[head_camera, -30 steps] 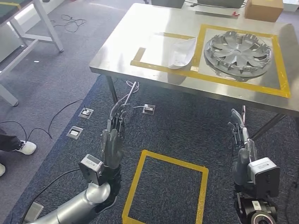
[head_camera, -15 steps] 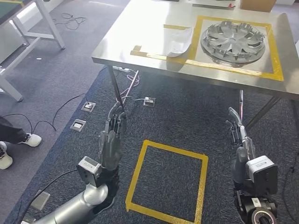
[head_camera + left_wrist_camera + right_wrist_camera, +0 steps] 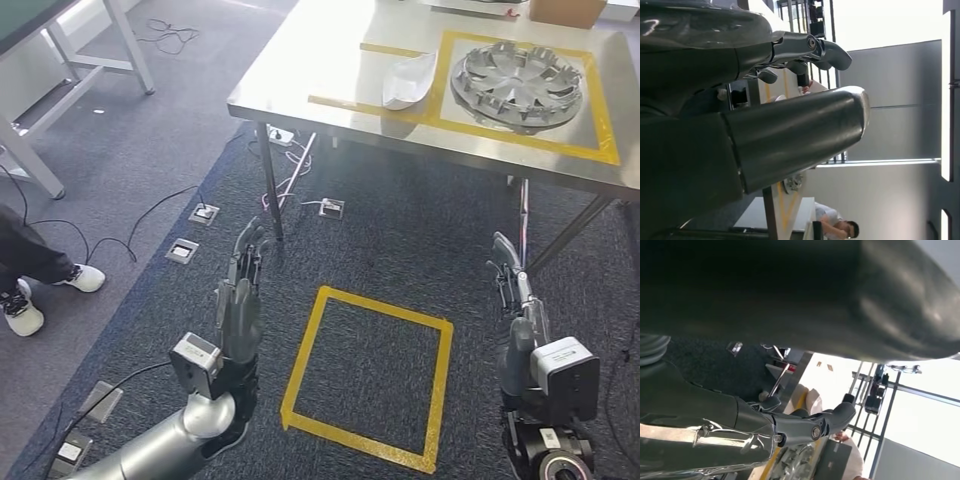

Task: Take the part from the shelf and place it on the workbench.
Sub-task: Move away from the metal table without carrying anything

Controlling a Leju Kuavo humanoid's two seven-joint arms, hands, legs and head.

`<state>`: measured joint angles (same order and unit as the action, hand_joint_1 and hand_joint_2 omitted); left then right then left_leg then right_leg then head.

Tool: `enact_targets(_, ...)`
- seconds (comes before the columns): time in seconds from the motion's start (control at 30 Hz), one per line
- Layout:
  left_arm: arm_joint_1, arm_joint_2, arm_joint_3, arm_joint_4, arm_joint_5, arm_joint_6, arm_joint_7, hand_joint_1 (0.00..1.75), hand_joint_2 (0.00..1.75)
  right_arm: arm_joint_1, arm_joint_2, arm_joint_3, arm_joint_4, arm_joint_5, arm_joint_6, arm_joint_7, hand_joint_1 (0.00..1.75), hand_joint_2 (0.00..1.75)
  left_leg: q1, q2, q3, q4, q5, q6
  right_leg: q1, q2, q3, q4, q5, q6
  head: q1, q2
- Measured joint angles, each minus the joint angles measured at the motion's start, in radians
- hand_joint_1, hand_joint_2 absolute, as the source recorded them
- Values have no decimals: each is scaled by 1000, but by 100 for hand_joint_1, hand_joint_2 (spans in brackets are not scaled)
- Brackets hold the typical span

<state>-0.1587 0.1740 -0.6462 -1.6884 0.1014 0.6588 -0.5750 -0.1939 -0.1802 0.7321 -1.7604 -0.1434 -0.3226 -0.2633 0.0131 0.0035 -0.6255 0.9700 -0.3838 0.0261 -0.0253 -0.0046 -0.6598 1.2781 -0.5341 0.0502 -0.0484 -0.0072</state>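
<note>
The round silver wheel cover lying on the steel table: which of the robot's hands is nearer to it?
Right. The right hand hangs almost directly below the round silver wheel cover in the head view, short of the steel table; the left hand hangs far off to its left.

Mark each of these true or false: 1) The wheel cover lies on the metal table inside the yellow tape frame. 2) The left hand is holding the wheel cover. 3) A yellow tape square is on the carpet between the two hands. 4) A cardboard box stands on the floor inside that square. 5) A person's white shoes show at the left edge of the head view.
1) True: the wheel cover lies on the metal table within the yellow tape frame.
2) False: the left hand holds nothing, fingers apart, over the carpet; so does the right hand.
3) True: the yellow tape square lies between them.
4) False: only carpet shows inside it; a cardboard box sits on the table's far edge.
5) True: white shoes.
</note>
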Motion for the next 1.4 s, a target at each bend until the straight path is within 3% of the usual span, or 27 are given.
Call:
enact_targets(0.03, 1, 0, 0, 0, -1, 1, 2, 0, 0, 0, 0, 0, 0, 0, 1, 1, 0, 0, -1, 0, -17, 0, 13, -3, 2, 1, 42, -31, 33, -5, 0, 0)
enact_targets(0.07, 2, 0, 0, 0, -3, 1, 3, 0, 0, -1, 0, 0, 1, 0, 1, 2, 0, 0, -1, 0, -29, 0, 24, -7, 4, 1, 99, -95, 46, -13, 0, 0)
enact_targets(0.13, 3, -1, 0, -1, -7, 2, 5, 0, 0, -5, 0, 0, 1, 3, 1, 7, 0, 0, -2, 1, -40, -1, 45, -17, 13, 1, 214, -259, 18, -25, -1, 0)
enact_targets(0.2, 4, -1, 0, -2, -10, 2, 8, 0, 0, -10, 0, 1, 1, 11, 0, 13, 0, 0, -1, 2, -39, -10, 66, -31, 22, 0, 256, -349, -10, -34, 0, 0)
enact_targets(0.27, 6, 0, 0, -3, -12, 2, 9, 0, 0, -12, 0, 2, 1, 16, -1, 17, 0, 0, 3, 1, -42, -16, 71, -43, 19, -6, 243, -360, 10, -46, 2, 0)
enact_targets(0.3, 7, 1, 0, -4, -12, 2, 9, 0, 0, -12, 0, 2, 1, 19, -1, 19, 0, 0, 3, 0, -51, 2, 45, -47, 17, -11, 235, -363, 22, -54, 1, 0)
enact_targets(0.4, 11, 3, 0, -4, -12, 1, 10, 0, 0, -12, 0, 4, 1, 26, -1, 22, 0, 0, 6, -2, -106, 172, -96, -57, 16, -28, 204, -365, 52, -67, -4, 0)
enact_targets(0.43, 13, 3, 0, -4, -12, -1, 10, 0, 0, -12, 0, 5, 2, 28, -1, 23, 0, 0, 6, -2, -121, 234, -116, -61, 16, -35, 195, -364, 60, -67, -4, 0)
enact_targets(0.47, 15, 4, 0, -4, -12, -3, 10, 0, 0, -11, 0, 6, 2, 30, -1, 24, 0, 0, 6, -1, -124, 272, -110, -63, 17, -42, 187, -362, 67, -66, -5, 0)
enact_targets(0.5, 16, 5, 0, -3, -12, -5, 10, 0, 0, -11, 0, 7, 3, 31, -1, 26, 0, 0, 6, 0, -110, 275, -86, -64, 17, -49, 180, -359, 72, -65, -6, 0)
enact_targets(0.57, 17, 5, 0, -4, -12, -7, 9, 0, 0, -11, 0, 8, 3, 32, -1, 28, 0, 0, 4, 19, -29, 173, -35, -59, 18, -65, 165, -350, 77, -61, -10, 0)
enact_targets(0.63, 15, 5, 0, -4, -12, -8, 9, 0, 0, -11, 0, 9, 3, 33, -2, 28, 0, 0, -5, 49, 56, 44, -31, -47, 22, -82, 158, -340, 78, -54, -13, 0)
enact_targets(0.67, 14, 5, 0, -5, -12, -9, 9, 0, 0, -11, 0, 9, 3, 34, -2, 28, 0, 0, -10, 57, 76, 6, -40, -39, 24, -90, 156, -337, 78, -49, -14, 0)
enact_targets(0.73, 14, 5, 0, -6, -12, -11, 9, 0, 0, -11, 0, 9, 2, 35, -2, 29, 0, 0, -12, 44, 81, -20, -46, -24, 28, -108, 153, -335, 79, -39, -13, 0)
enact_targets(0.8, 16, 4, 0, -6, -11, -15, 8, 0, 0, -12, 0, 9, 2, 35, -3, 29, 0, 0, -5, 24, 79, -31, -41, -11, 25, -82, 140, -307, 55, -28, -9, 0)
enact_targets(0.87, 16, 2, 0, -6, -11, -17, 7, 0, 0, -11, 0, 9, 2, 36, -3, 30, 0, 0, -1, 7, 74, -35, -33, -1, 20, -27, 98, -204, -11, -20, -2, 0)
enact_targets(0.93, 17, 0, 0, -6, -11, -18, 7, 0, 0, -8, 0, 10, 3, 36, -1, 30, 0, 0, -2, -14, 65, -34, -25, 2, 18, -4, 43, -64, -75, -16, 2, 0)
enact_targets(0.97, 18, 0, 0, -6, -11, -18, 7, 0, 0, -7, 0, 10, 4, 36, 0, 29, 0, 0, -2, -26, 61, -34, -22, 1, 16, -1, 28, -25, -84, -15, 3, 0)
enact_targets(1.0, 19, 0, 0, -6, -11, -18, 7, 0, 0, -6, 0, 10, 5, 36, 1, 29, 0, 0, -2, -39, 58, -33, -19, 0, 15, 0, 33, -28, -71, -16, 3, 0)
enact_targets(1.03, 20, 0, 0, -6, -11, -17, 7, 0, 0, -6, 0, 10, 6, 36, 2, 29, 0, 0, -2, -52, 56, -31, -16, -2, 14, 4, 59, -74, -39, -17, 3, 0)
enact_targets(1.1, 20, 0, 0, -6, -11, -16, 7, 0, 0, -6, 0, 10, 8, 36, 4, 28, 0, 0, -3, -76, 53, -28, -11, -9, 9, 38, 136, -227, 31, -21, 3, 0)
enact_targets(1.13, 20, 0, 0, -6, -11, -15, 7, 0, 0, -7, 0, 10, 8, 36, 5, 28, 0, 0, -3, -87, 48, -25, -8, -14, 8, 58, 164, -287, 48, -23, 3, 0)
enact_targets(1.2, 21, 0, 0, -6, -13, -12, 8, 0, 0, -7, 0, 10, 9, 36, 8, 27, 0, 0, -4, -106, 35, -23, 2, -28, 8, 76, 179, -328, 48, -26, 2, 0)
enact_targets(1.23, 22, 0, 0, -7, -15, -10, 9, 0, 0, -7, 0, 10, 9, 36, 10, 27, 0, 0, -3, -116, 28, -23, 8, -36, 7, 66, 180, -331, 50, -29, 1, 0)
enact_targets(1.3, 26, 2, 0, -7, -18, -6, 10, 0, 0, -7, 1, 10, 9, 36, 13, 27, 0, 0, -3, -98, 12, -7, -1, -47, 4, 42, 181, -334, 60, -40, -2, 0)
enact_targets(1.33, 27, 3, 0, -8, -20, -4, 12, 0, 0, -8, 2, 10, 9, 36, 13, 27, 0, 0, -3, -74, -5, 28, -24, -51, 2, 29, 178, -337, 66, -46, -5, 0)
enact_targets(1.4, 28, 4, 0, -8, -21, -1, 15, 0, 0, -6, 2, 9, 9, 36, 14, 27, 0, 0, -3, -27, -67, 160, -96, -58, 5, 3, 170, -338, 71, -53, -12, 0)
